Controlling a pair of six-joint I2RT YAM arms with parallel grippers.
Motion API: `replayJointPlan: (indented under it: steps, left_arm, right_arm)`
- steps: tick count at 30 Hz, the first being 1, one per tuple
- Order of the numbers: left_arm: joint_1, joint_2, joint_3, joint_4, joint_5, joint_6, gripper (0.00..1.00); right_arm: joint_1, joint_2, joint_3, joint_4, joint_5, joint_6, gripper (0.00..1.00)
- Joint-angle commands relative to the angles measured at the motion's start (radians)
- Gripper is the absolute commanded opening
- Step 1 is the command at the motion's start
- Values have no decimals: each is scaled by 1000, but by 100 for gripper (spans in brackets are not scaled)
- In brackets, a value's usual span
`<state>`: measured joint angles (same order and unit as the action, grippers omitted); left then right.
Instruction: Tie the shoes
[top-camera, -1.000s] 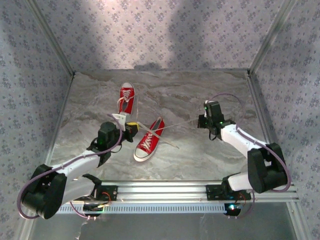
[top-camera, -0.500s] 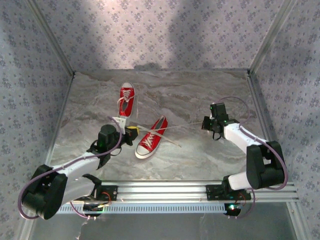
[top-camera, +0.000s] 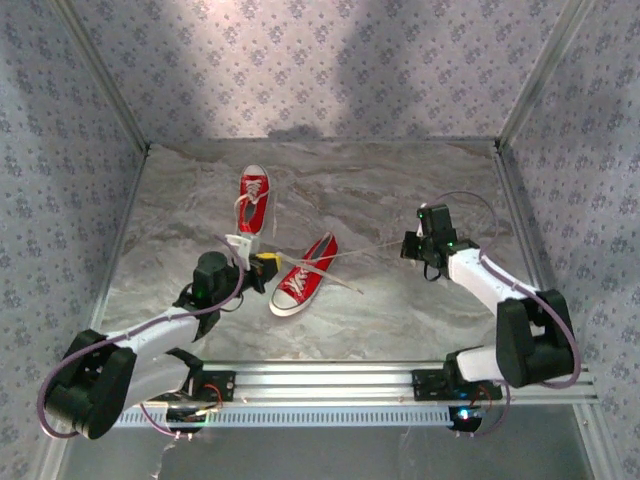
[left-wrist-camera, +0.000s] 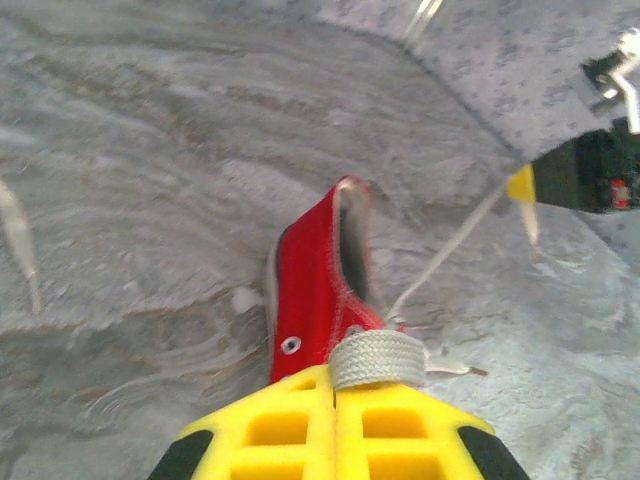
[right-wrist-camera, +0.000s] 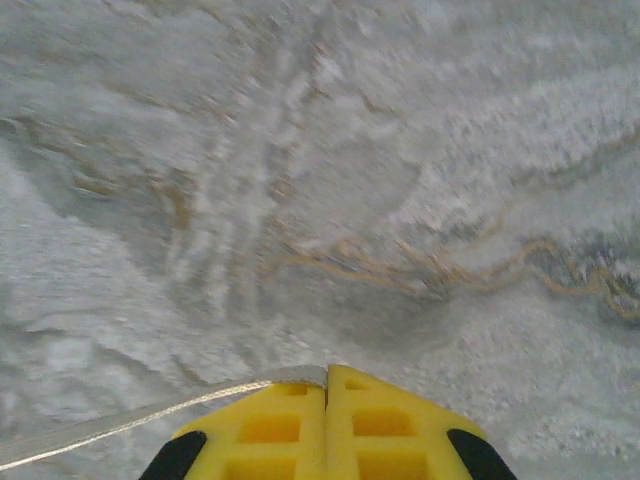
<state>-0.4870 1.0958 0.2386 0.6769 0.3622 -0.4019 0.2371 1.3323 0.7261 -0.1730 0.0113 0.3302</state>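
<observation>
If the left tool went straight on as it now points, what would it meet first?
Probably the nearer red shoe, just ahead of the left tool, which grips a white lace; depth is unclear.

Robot lab test cell: marble-print counter (top-camera: 400, 190) boxed in by patterned backdrop walls (top-camera: 330, 70), aluminium extrusion rail (top-camera: 330, 375) at near edge, exposed cabling (top-camera: 40, 400).

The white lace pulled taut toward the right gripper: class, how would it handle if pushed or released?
Probably floppy: the lace runs straight only where the shut right gripper tensions it. Likely light and thin, so it could slip free.
</observation>
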Motion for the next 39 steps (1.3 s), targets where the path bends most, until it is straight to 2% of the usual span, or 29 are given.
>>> replayJointPlan:
  steps: [1,7,10,13,17,23,31,39]
  left_arm:
    - [-43,-28,2,131,115,60,0]
    - [-120,58,100,84,230,138,0]
    - [-143,126,135,66,244,149,0]
    - [-179,161,167,26,238,183,0]
    - [-257,186,232,-108,166,261,0]
    - [-349,250,281,-157,63,327,0]
    - [-442,499,446,-156,-8,339,0]
    - [-538,712,599,-147,-34,315,0]
  right_arm:
    - [39,-98,20,53,-43,-60,0]
    - [110,-141,75,66,-95,-63,0]
    - [130,-137,102,84,-110,-60,0]
    - [129,-90,156,88,-184,-78,0]
    - [137,50,325,46,-287,-81,0]
    - [229,325,660,-22,-382,-74,0]
    - [320,600,1033,-172,-451,-74,0]
    - [358,779,1242,-246,-516,-51,0]
